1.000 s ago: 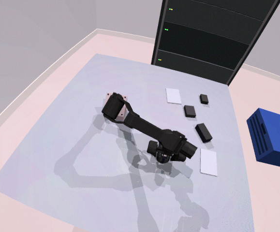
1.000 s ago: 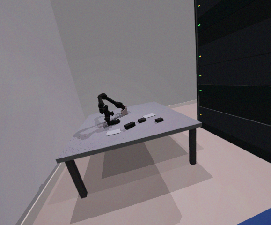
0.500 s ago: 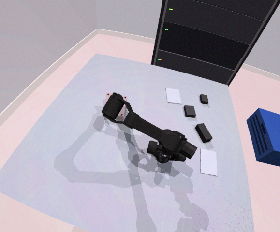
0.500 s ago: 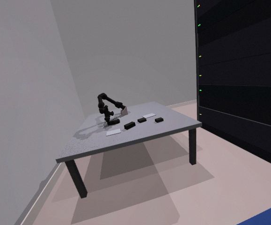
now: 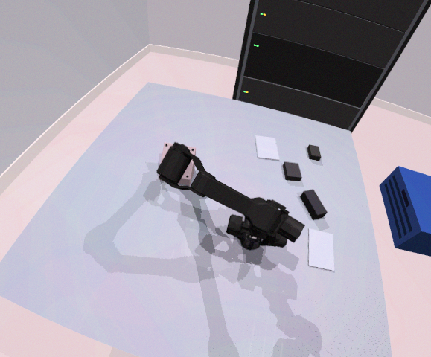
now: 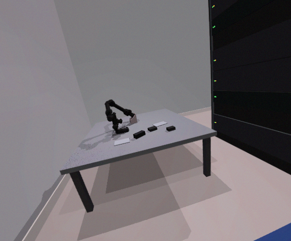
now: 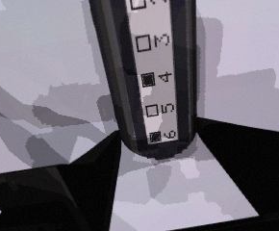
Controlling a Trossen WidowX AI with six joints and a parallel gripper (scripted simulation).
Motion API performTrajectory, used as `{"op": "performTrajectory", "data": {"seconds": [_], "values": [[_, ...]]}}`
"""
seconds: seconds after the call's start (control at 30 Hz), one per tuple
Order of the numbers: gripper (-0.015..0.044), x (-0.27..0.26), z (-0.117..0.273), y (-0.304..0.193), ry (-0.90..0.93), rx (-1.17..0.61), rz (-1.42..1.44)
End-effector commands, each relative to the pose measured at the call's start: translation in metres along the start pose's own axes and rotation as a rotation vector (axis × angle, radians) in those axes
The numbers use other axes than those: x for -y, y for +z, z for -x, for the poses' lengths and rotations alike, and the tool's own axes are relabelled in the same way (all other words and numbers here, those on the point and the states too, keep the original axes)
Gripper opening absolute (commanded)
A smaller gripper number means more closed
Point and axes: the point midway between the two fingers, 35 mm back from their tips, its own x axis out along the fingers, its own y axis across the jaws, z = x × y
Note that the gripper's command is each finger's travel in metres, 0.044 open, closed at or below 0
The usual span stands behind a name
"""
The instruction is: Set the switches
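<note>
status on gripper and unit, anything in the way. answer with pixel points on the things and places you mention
Gripper (image 5: 251,237) (image 6: 117,130) (image 7: 157,128) shut on unit (image 5: 251,245) (image 6: 123,130) (image 7: 186,72). Unit label-up (image 7: 155,62), switches hidden. Black blocks (image 5: 313,204) (image 5: 292,171) (image 5: 313,152) (image 6: 139,134) (image 6: 152,128) (image 6: 171,128) off to one side.
</note>
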Motion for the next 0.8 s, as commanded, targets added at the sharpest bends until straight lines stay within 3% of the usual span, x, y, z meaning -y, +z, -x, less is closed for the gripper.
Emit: {"op": "performTrajectory", "data": {"seconds": [0.0, 0.77], "values": [[0.0335, 0.001, 0.005, 0.001, -0.009, -0.001, 0.001], [0.0335, 0.001, 0.020, 0.007, -0.009, 0.000, 0.001]]}}
